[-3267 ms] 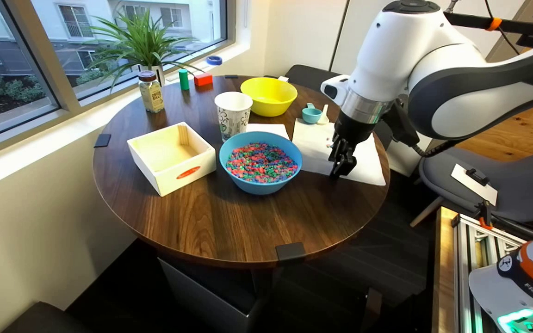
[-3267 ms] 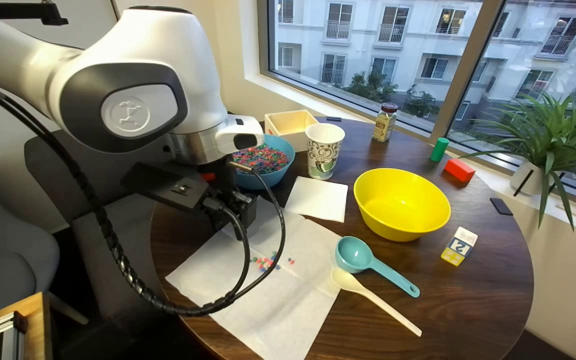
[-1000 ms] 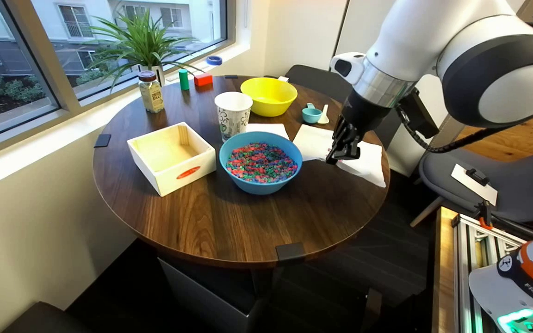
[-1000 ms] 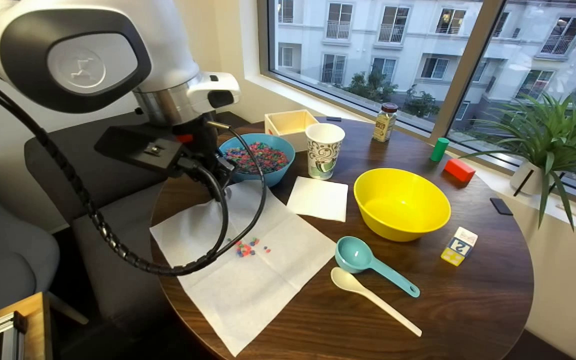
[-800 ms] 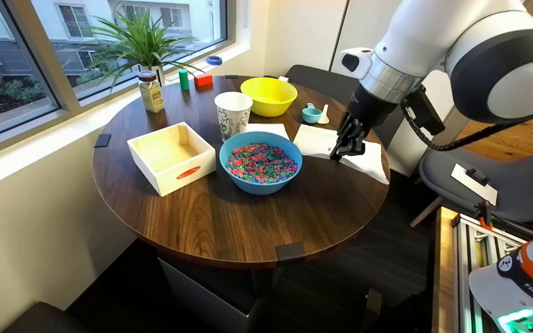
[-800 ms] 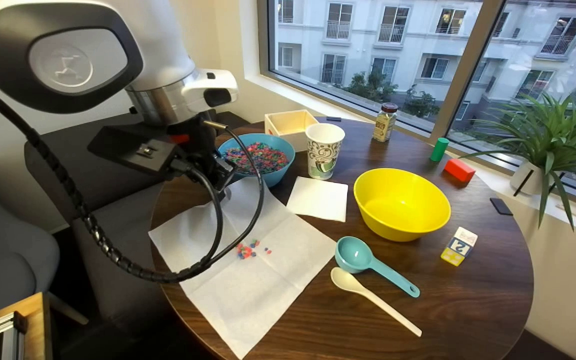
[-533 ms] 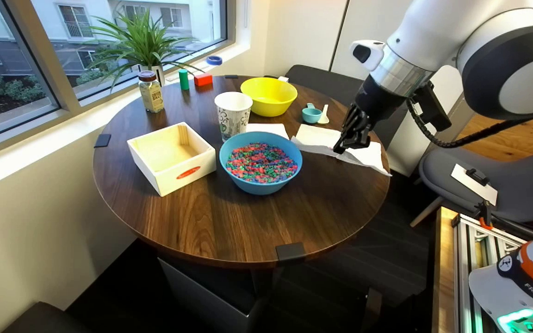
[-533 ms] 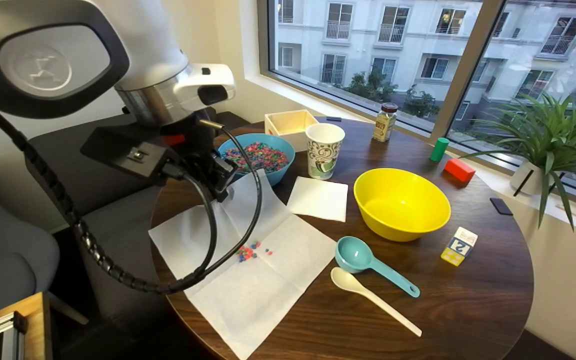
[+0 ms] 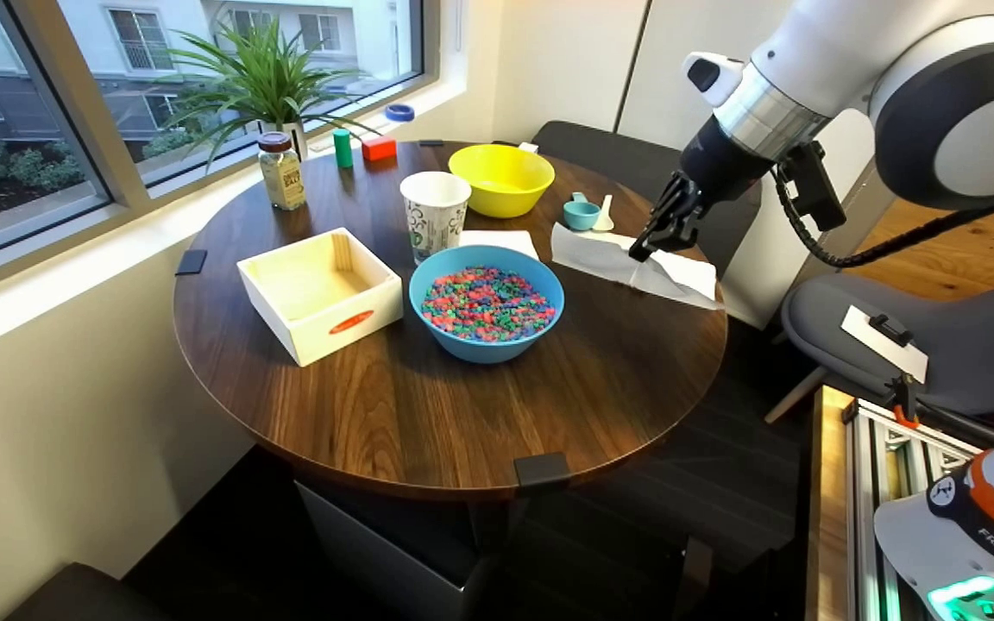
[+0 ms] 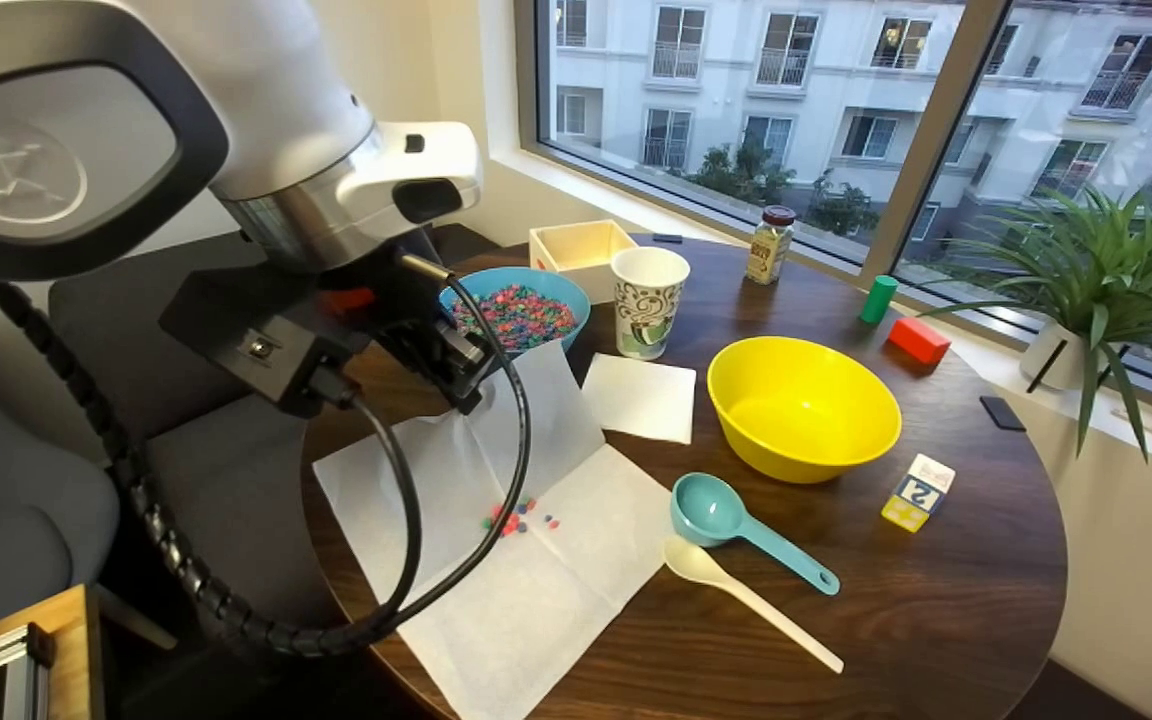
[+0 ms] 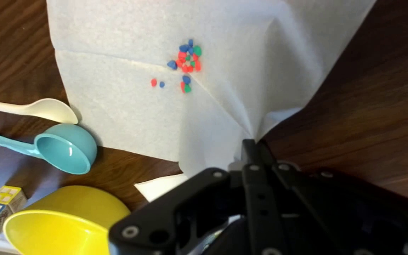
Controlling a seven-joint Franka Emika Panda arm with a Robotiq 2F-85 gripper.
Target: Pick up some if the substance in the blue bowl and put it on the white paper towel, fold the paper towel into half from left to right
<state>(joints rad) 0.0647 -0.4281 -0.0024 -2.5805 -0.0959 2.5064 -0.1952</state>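
One edge of white paper towel (image 11: 221, 71) is pinched by tool (image 11: 255, 142); should be drawn over substance (image 11: 190, 68) low, slowly.

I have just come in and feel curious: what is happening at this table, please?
A robot arm pinches one edge of the white paper towel in its fingers and holds it raised. Some coloured bits lie on the towel; many more are in the blue bowl. The fold is not yet complete.
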